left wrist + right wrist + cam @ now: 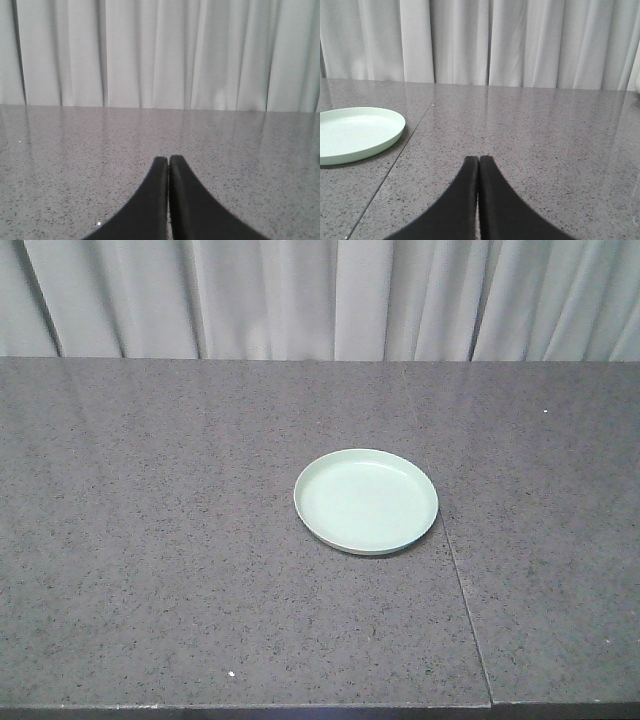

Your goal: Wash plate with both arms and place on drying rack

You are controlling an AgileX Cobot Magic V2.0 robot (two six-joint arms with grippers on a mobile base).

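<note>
Our left gripper and right gripper are closed, empty (plate lies mid bench); we should spread both, flanking its rim.

Right gripper fingers pressed together, empty; plate on countertop far left

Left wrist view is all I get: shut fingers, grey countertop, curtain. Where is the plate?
Observer: The plate lies flat and empty on the countertop, slightly right of centre in the front view.
Operator: How does the right gripper sit relative to it?
Observer: The right gripper is shut and holds nothing. The plate lies ahead and to its left, apart from it.
Operator: Anything close to the plate?
Observer: Only a seam in the countertop, which runs close by the plate's right edge.
</note>
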